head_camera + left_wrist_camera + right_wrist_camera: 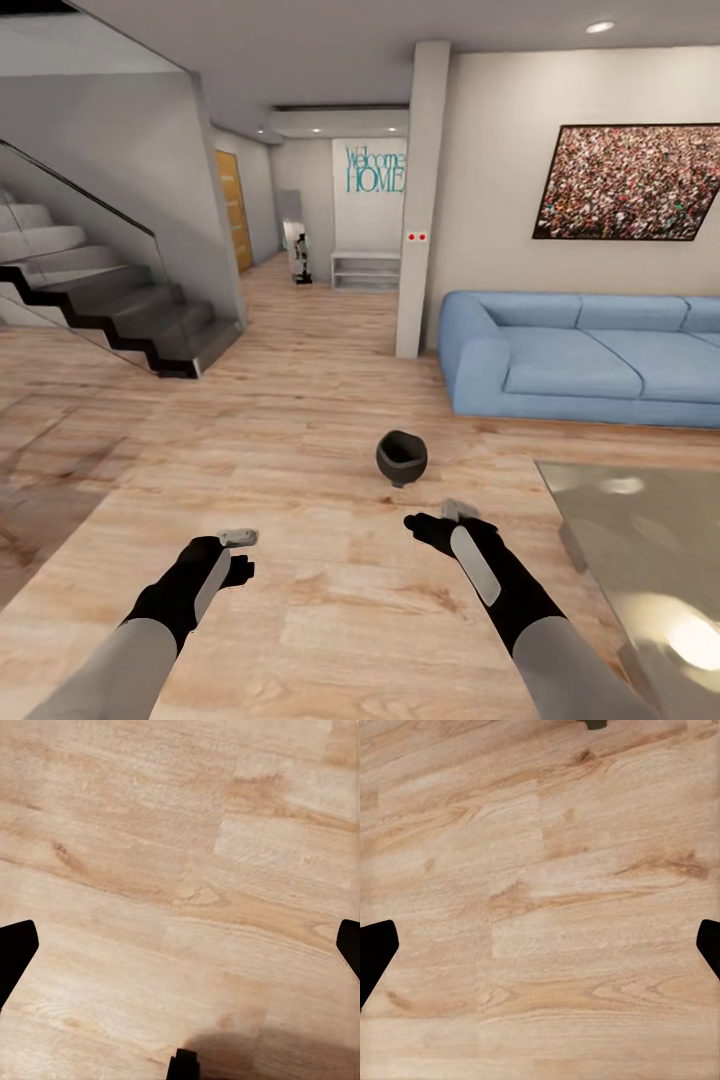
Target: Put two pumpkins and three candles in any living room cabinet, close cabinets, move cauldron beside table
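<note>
A living room is seen from the head view, with a pale wood floor (300,440) across most of it. The cauldron (401,458) sits upright on the floor, mouth open upward, ahead of the arms and slightly nearer the right one. It stands well apart from the table (650,560), whose grey glass top is seen at the right edge, reflecting light. A blue sofa (580,355) is set against the far wall behind the table, under a framed picture (628,182). A staircase (100,300) with a glass rail is seen at the left, and a hallway with a "Welcome HOME" sign (375,170) lies straight ahead past a white pillar (420,200). Both arms are held low over the floor. The left tool (238,537) and the right tool (458,510) are each held above bare boards, the right one just short of the cauldron and not touching it. In the left wrist view, the left tool's dark fingertips (16,949) are seen at the frame's opposite edges, spread wide with nothing between them but floor. In the right wrist view, the right tool's fingertips (376,949) are likewise spread wide over bare floor, nothing gripped.
</note>
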### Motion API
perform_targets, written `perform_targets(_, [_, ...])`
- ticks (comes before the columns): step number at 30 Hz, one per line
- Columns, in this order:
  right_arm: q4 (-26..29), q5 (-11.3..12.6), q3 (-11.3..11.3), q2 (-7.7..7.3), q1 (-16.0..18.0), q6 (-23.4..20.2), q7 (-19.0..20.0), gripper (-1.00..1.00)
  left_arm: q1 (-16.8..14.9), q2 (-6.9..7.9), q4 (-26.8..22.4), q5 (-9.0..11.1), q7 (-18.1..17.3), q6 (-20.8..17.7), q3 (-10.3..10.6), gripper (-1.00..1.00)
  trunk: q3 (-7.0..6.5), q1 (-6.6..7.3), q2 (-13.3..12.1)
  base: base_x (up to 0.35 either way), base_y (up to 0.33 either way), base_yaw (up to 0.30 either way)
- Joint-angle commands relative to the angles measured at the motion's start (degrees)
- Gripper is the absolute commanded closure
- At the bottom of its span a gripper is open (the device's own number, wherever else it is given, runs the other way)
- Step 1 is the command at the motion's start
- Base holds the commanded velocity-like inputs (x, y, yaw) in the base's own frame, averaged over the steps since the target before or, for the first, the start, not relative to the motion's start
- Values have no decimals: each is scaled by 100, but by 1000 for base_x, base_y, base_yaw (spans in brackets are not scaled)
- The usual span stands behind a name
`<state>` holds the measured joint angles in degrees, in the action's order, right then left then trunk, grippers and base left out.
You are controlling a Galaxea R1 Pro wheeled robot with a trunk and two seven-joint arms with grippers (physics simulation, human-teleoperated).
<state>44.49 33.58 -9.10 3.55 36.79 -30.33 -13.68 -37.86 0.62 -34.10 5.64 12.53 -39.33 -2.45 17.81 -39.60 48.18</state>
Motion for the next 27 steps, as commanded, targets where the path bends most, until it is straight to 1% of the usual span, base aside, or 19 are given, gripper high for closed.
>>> perform_targets(1, [5,60,-15,-3,4,-7,-56,-100,-3,0,-8,60,39,-22,-1,-100,8,-5,5,341,0,-1])
perform_targets(8, [26,60,-13,3,4,-3,-64,-100,-3,0,-8,56,42,-22,-1,-100,8,-5,5,342,0,0])
perform_targets(14, [33,60,-13,5,4,-8,-57,-100,-3,0,-8,54,39,-22,-1,-100,-7,-5,5,341,0,-134])
perform_targets(20, [37,60,-14,5,4,-3,-56,-100,-3,0,-8,52,39,-22,-1,-100,-10,-5,5,342,0,-32])
perform_targets(27, [36,61,-13,5,4,-9,-56,-100,-3,0,-8,51,39,-22,-1,-100,-10,-5,5,342,65,-19])
